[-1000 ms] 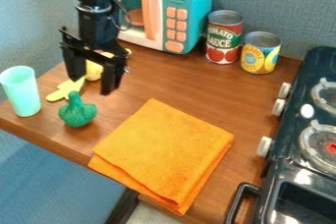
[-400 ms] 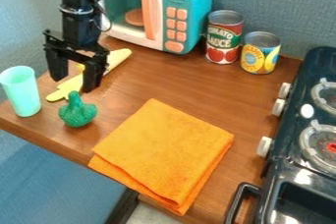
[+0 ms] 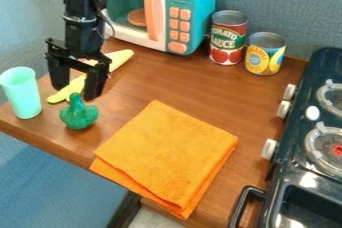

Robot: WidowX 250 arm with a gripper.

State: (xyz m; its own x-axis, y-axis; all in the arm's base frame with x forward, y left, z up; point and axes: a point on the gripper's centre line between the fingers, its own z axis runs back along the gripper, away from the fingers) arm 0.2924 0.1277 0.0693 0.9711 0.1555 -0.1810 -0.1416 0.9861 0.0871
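Note:
The black gripper [image 3: 77, 91] hangs over the left part of the wooden table, its two fingers apart with nothing between them. Behind and below its fingers a yellow knife-shaped toy [image 3: 118, 61] lies slantwise, partly hidden by them. Just in front of the fingertips sits a green broccoli-like toy [image 3: 79, 116]. A mint green cup [image 3: 22, 93] stands upright to the left of both, near the table's left edge. An orange folded cloth [image 3: 167, 154] lies to the right of the green toy, at the front of the table.
A teal and white toy microwave [image 3: 190, 2] stands at the back. To its right are a red tomato sauce can [image 3: 228, 39] and a yellow can [image 3: 265, 56]. The dark toy stove [image 3: 304, 137] with burners and a front handle borders the right side.
The gripper has moved left from its place a second ago, uncovering more of the yellow toy and microwave. Over the last half second it shifted only slightly. The objects stayed in place.

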